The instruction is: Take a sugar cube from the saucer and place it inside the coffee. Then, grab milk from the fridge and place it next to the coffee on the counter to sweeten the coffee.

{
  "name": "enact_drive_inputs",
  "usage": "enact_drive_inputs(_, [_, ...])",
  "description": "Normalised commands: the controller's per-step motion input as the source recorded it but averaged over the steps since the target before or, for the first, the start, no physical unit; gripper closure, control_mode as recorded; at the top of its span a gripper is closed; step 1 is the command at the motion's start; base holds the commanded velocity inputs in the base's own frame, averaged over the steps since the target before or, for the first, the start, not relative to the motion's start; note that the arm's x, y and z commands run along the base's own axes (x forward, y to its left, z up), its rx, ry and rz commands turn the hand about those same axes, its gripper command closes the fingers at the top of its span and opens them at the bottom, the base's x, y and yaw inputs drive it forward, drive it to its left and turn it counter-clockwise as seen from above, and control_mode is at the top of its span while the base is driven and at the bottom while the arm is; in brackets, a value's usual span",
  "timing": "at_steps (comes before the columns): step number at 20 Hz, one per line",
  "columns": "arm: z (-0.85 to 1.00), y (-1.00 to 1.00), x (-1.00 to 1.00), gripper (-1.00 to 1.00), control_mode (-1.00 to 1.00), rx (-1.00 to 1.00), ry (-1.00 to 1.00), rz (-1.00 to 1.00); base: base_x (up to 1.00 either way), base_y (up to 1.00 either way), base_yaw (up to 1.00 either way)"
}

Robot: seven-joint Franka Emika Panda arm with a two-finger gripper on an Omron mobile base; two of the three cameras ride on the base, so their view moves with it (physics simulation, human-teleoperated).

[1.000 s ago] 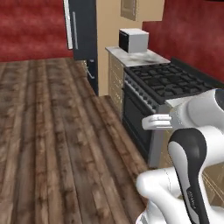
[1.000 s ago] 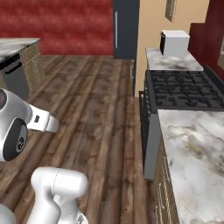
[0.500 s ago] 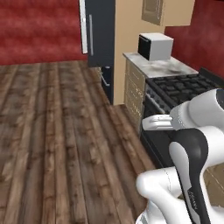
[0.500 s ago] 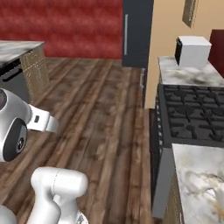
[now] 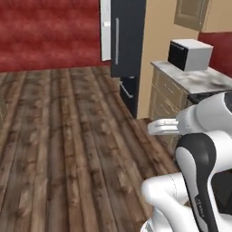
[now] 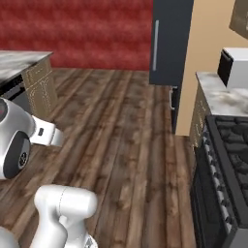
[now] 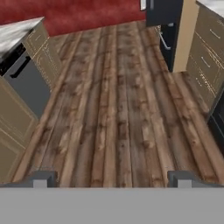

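Approaching the fridge (image 5: 128, 41), your pincer (image 7: 112, 178) gaped wide and empty; you risked clipping its door on entry.

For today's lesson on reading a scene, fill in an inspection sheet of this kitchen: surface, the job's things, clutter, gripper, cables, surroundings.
Surface: marble counter over tan drawers, beside the stove.
Job's things: fridge, dark, with a grey handle; its door looks open. Sugar cube, saucer, coffee, milk: nothing seen.
Clutter: white microwave on the counter.
Gripper: gripper open, holding nothing, over the wooden floor.
Cables: nothing seen.
Surroundings: red wall, a second counter with cabinets opposite the fridge.
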Motion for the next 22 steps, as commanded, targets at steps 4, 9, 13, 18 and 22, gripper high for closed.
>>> enact_drive_inputs(4, [0.00,0.00,0.00,-1.00,1.00,0.00,0.00,0.00,1.00,0.68,-0.01])
enact_drive_inputs(9, [0.00,0.00,0.00,-1.00,1.00,0.00,0.00,0.00,1.00,0.28,-0.05])
enact_drive_inputs(13, [0.00,0.00,0.00,-1.00,1.00,0.00,0.00,0.00,1.00,0.11,-0.09])
enact_drive_inputs(18, [0.00,0.00,0.00,-1.00,1.00,0.00,0.00,0.00,1.00,0.32,-0.12])
enact_drive_inputs(22, [0.00,0.00,0.00,-1.00,1.00,0.00,0.00,0.00,1.00,0.38,-0.10])
